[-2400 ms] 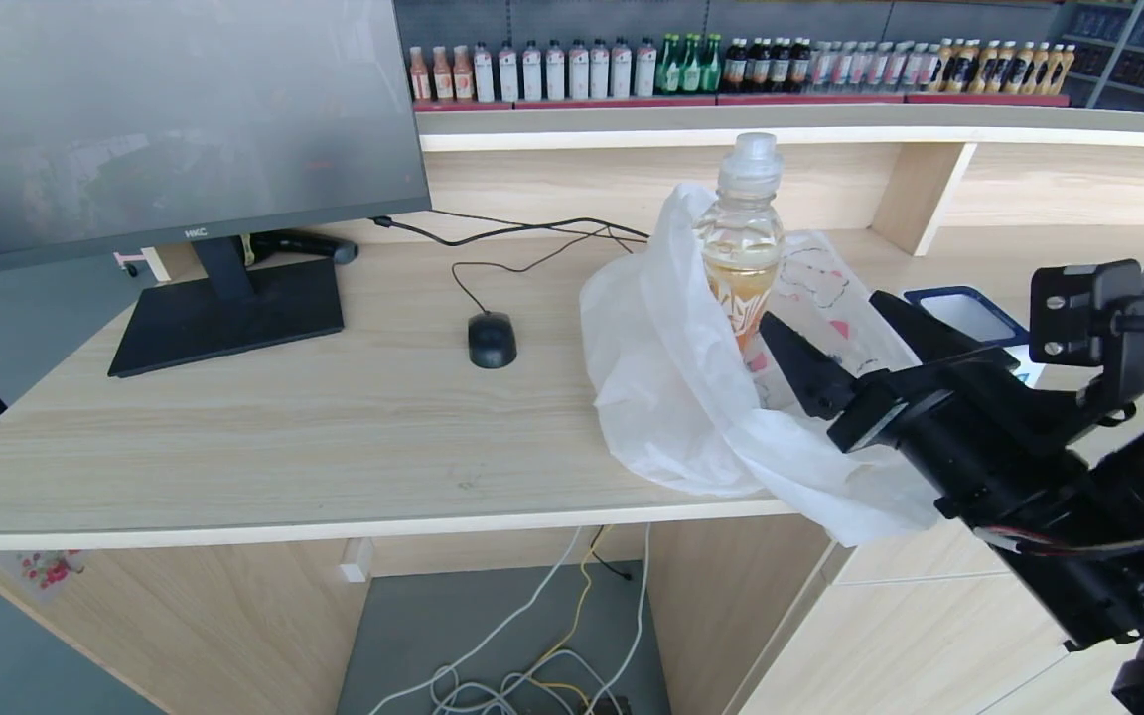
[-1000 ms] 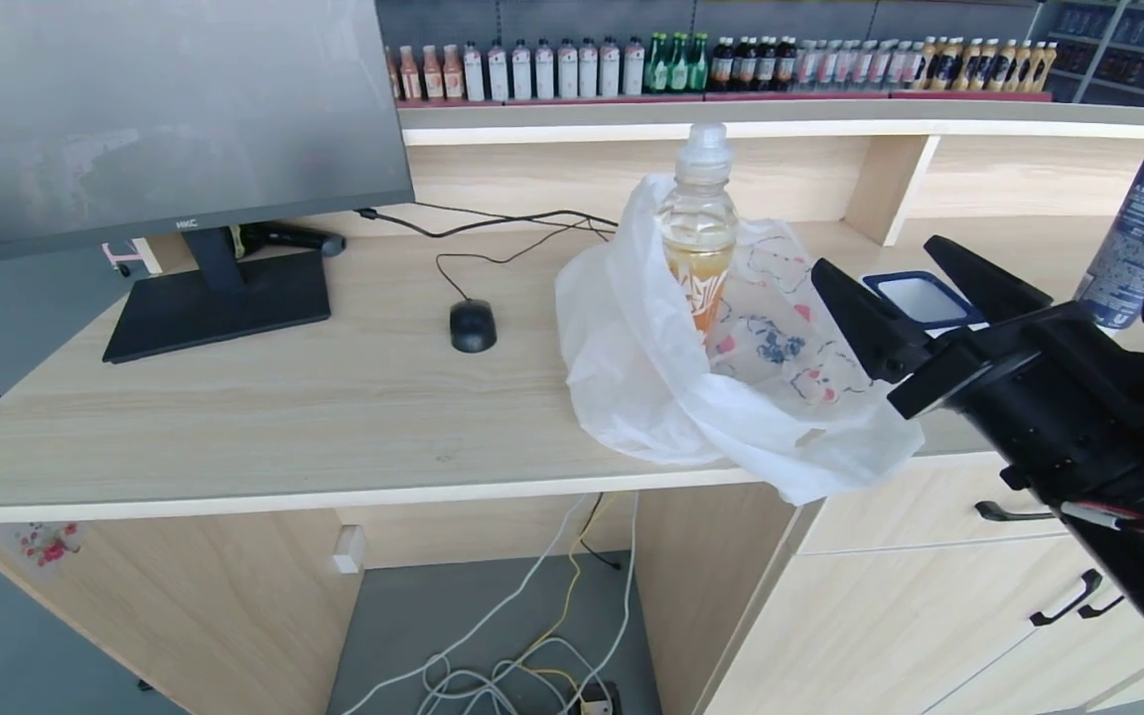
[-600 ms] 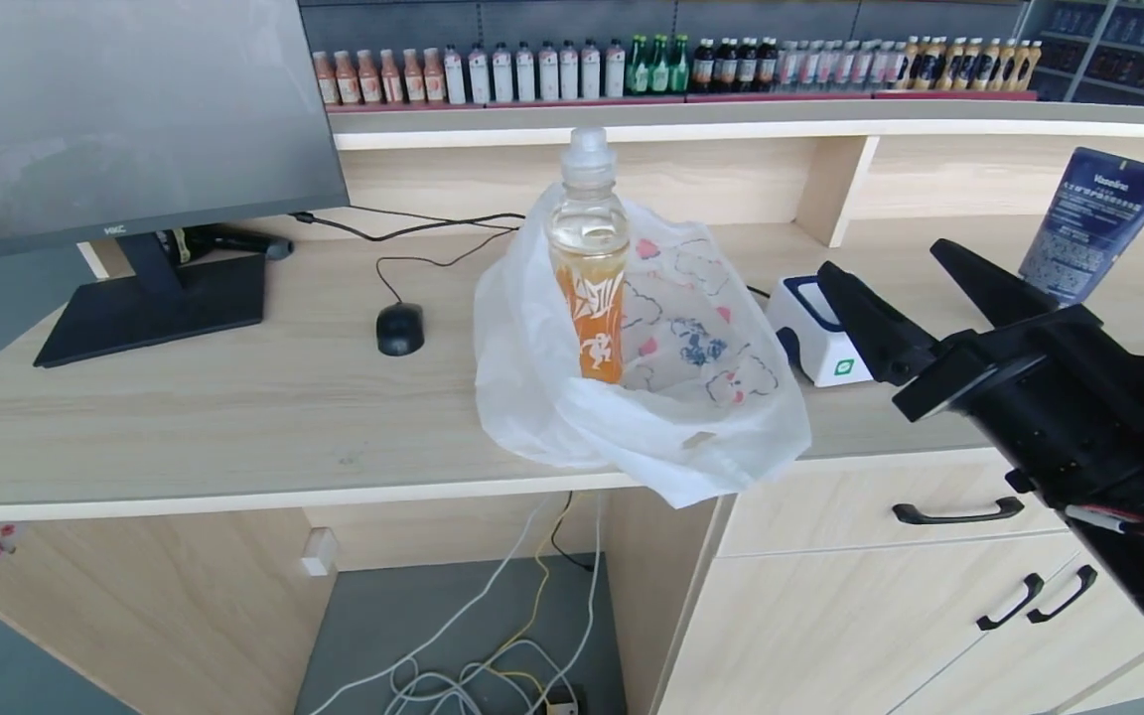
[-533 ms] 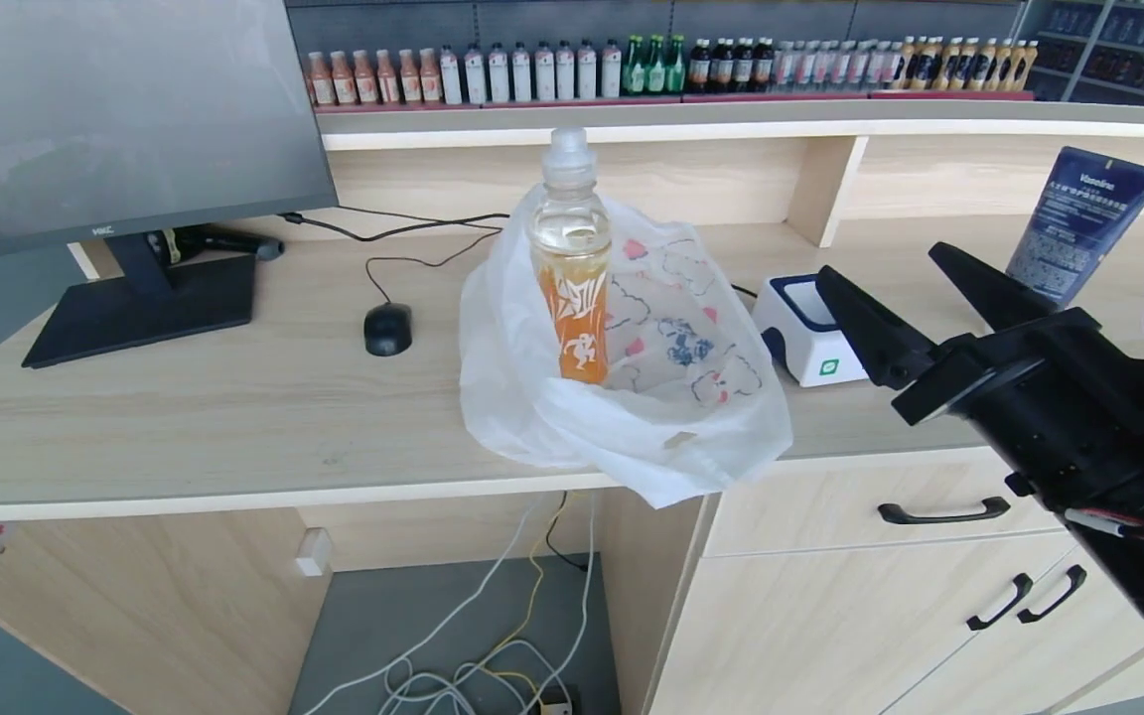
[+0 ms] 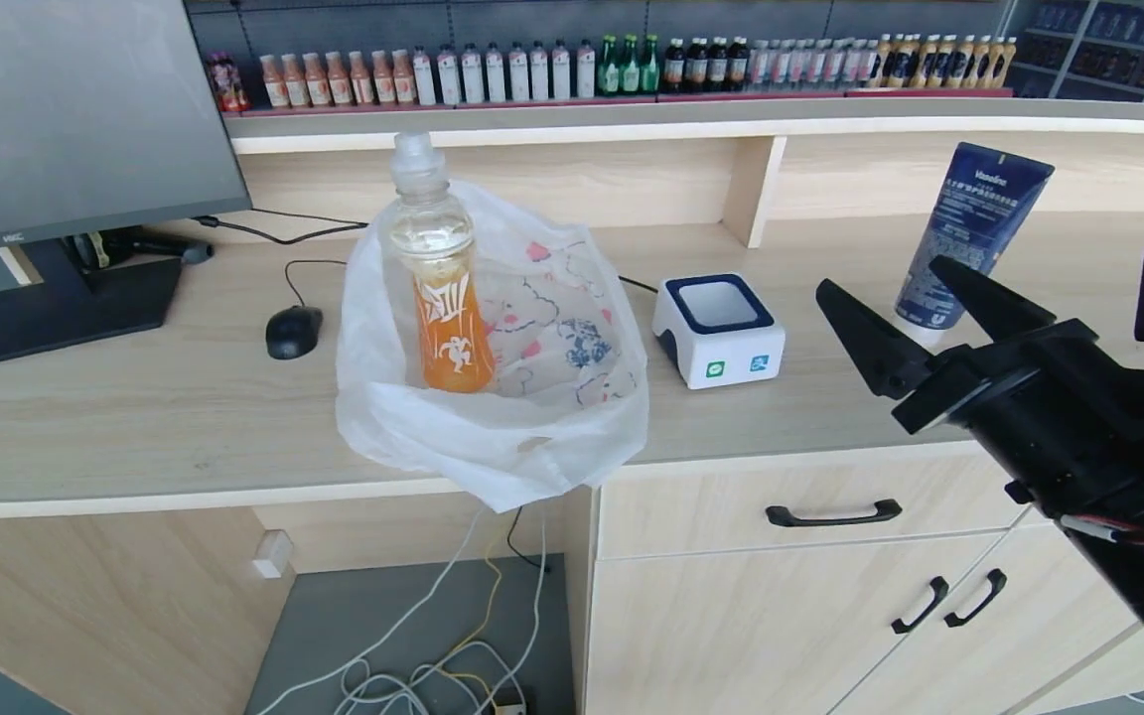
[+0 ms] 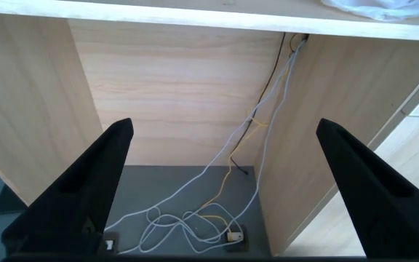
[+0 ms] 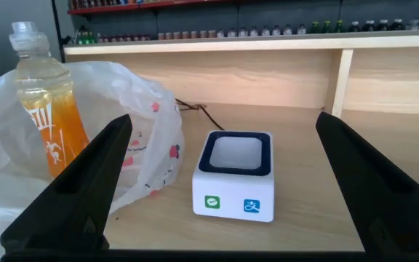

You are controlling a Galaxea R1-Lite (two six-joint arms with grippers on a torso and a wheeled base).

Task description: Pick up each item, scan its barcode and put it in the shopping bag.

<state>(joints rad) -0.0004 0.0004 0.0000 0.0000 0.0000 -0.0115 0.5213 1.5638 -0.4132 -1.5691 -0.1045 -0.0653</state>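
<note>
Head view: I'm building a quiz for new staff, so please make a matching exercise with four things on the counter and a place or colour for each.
1 bottle
2 scanner
3 tube
4 mouse

A dark blue, right of the scanner
B upright inside the bag
C white box with a dark rim
D black, left of the bag

Pairs: 1-B, 2-C, 3-A, 4-D

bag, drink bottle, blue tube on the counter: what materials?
Shopping bag: thin translucent white plastic film, crumpled.
Bottle: clear glossy plastic, probably; orange liquid shows through.
Blue tube: likely soft plastic; smooth satin face, flat crimped top.
</note>
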